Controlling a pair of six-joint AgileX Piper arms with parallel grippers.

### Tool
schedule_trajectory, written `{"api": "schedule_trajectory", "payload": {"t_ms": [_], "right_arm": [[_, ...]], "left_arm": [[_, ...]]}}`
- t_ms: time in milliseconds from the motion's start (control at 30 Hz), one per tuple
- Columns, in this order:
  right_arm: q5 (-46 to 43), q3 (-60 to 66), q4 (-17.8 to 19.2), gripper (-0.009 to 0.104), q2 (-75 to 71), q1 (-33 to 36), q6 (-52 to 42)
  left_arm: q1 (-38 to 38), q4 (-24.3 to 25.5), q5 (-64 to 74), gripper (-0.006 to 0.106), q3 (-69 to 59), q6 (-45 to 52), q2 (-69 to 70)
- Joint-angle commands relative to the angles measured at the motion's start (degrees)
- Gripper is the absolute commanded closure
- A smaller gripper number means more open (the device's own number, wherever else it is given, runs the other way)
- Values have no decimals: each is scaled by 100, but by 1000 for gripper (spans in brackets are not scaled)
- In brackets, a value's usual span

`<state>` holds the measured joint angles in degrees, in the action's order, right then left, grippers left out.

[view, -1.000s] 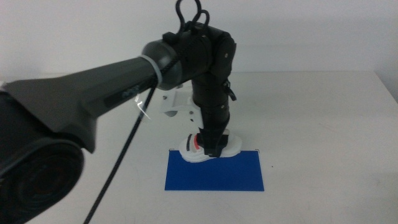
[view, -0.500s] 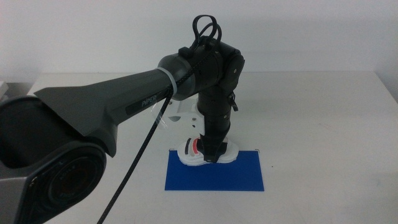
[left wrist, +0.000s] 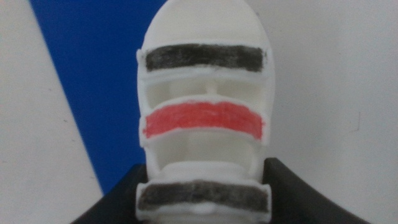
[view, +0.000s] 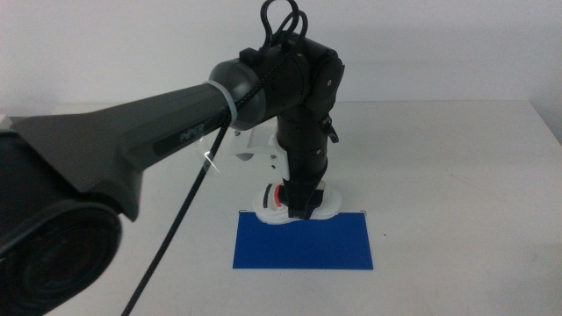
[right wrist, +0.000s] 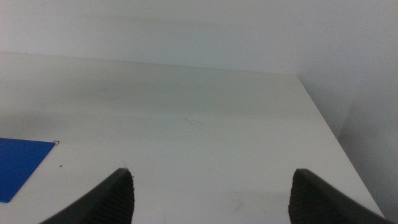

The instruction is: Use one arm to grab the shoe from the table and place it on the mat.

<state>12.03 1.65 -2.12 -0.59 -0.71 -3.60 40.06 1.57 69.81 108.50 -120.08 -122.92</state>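
Note:
My left gripper [view: 304,207] reaches down from the left arm and is shut on the shoe [view: 279,204], a white sandal with black, red and black straps. The shoe sits at the far edge of the blue mat [view: 303,244], partly over it and partly over the white table [view: 439,167]. I cannot tell whether it rests on the mat or hangs just above it. In the left wrist view the shoe [left wrist: 204,112] fills the middle, the dark jaws clamp its near end, and the mat [left wrist: 93,81] lies beside and under it. My right gripper [right wrist: 211,193] waits open over bare table.
A small white box [view: 250,149] hangs on the left arm, and a black cable [view: 189,197] trails down from it. In the right wrist view a corner of the mat [right wrist: 18,165] and the table's edge [right wrist: 323,118] show.
The left arm has shifted slightly with the shoe still held. Half a second ago the shoe was a little nearer over the mat; now it is back at the far edge.

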Motion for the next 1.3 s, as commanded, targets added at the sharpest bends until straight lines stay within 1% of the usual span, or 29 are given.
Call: {"api": "schedule_trajectory", "payload": {"t_ms": [0, 100, 233, 400, 533, 733, 800, 867, 900, 933, 967, 1067, 1133, 1200, 1267], "right_arm": [[-437, 28, 51, 31, -149, -14, -47], [-437, 28, 51, 31, -149, -14, -47], [-437, 28, 51, 31, -149, -14, -47], [-437, 28, 51, 31, -149, -14, -47], [-437, 28, 51, 31, -149, -14, -47], [-437, 28, 51, 31, -149, -14, -47], [-437, 28, 51, 31, -149, -14, -47], [-437, 28, 51, 31, -149, -14, -47], [-437, 28, 51, 31, -149, -14, -47], [-437, 28, 51, 31, -149, -14, -47], [-437, 28, 51, 31, -149, -14, -47], [-437, 28, 51, 31, -149, -14, -47], [-437, 28, 51, 31, -149, -14, -47], [-437, 28, 51, 31, -149, -14, -47], [-437, 28, 51, 31, -149, -14, -47]], "left_arm": [[12, 56, 519, 102, -103, -137, 547], [12, 106, 519, 102, -374, -137, 675], [-5, 189, 519, 102, -391, -137, 625], [-5, -14, 457, 102, -391, -137, 413], [-5, -96, 213, 102, -381, -137, 245], [-5, -260, 206, 102, -381, -137, 69], [-5, -294, 197, 101, -381, -137, 55], [-5, -289, 173, 98, -381, -137, 55], [-5, -289, 148, 95, -381, -137, 55], [-5, -289, 119, 73, -381, -137, 55], [-5, -157, 72, 39, -381, -137, 55], [-5, -92, 72, 22, -381, -137, 55], [-5, -92, 78, 14, -367, -137, 55], [-5, -92, 162, 9, -303, -137, 55], [-5, -92, 353, 6, -176, -132, 89]]}}
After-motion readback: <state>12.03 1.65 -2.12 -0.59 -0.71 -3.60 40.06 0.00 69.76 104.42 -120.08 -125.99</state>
